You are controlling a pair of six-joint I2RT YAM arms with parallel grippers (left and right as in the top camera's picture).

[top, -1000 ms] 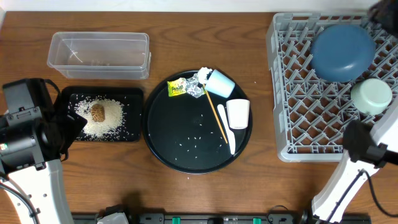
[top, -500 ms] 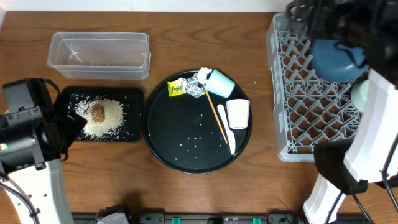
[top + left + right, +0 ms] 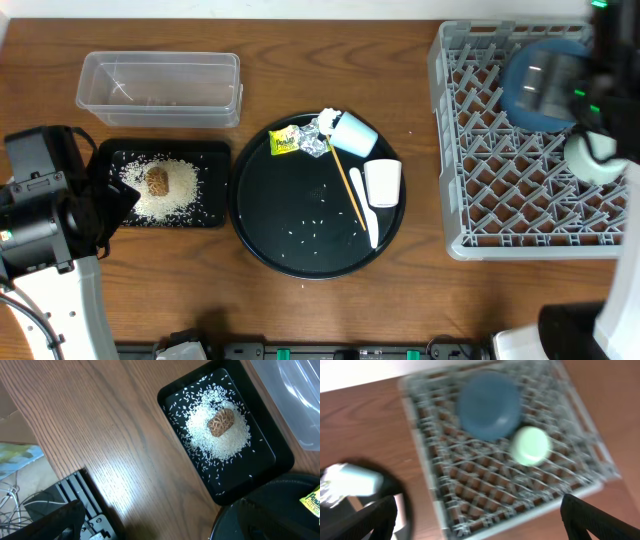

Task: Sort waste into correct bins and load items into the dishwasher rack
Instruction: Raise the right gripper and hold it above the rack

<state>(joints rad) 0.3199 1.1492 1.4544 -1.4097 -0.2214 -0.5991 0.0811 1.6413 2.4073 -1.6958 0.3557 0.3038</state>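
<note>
The dark-blue bowl (image 3: 545,85) and pale-green bowl (image 3: 597,155) lie upside down in the grey rack (image 3: 500,190); both also show in the blurred right wrist view, blue bowl (image 3: 490,405) and green bowl (image 3: 532,446). My right gripper (image 3: 480,525) is open and empty, high above the rack. Rice (image 3: 220,442) and the brown lump (image 3: 221,422) lie in the rectangular black tray (image 3: 280,457). My left gripper (image 3: 160,530) is open and empty at that tray's left end. The clear tub (image 3: 160,88) stands behind it.
The round black tray (image 3: 290,235) holds a yellow wrapper (image 3: 285,141), foil (image 3: 318,140), a tissue (image 3: 328,118), a light-blue cup (image 3: 353,133), a white cup (image 3: 383,183), a white knife (image 3: 365,208), a chopstick (image 3: 347,185) and scattered rice grains.
My right arm has swung from the rack's far right corner left over its back, then back right over its right part. The left arm and all objects have not moved.
</note>
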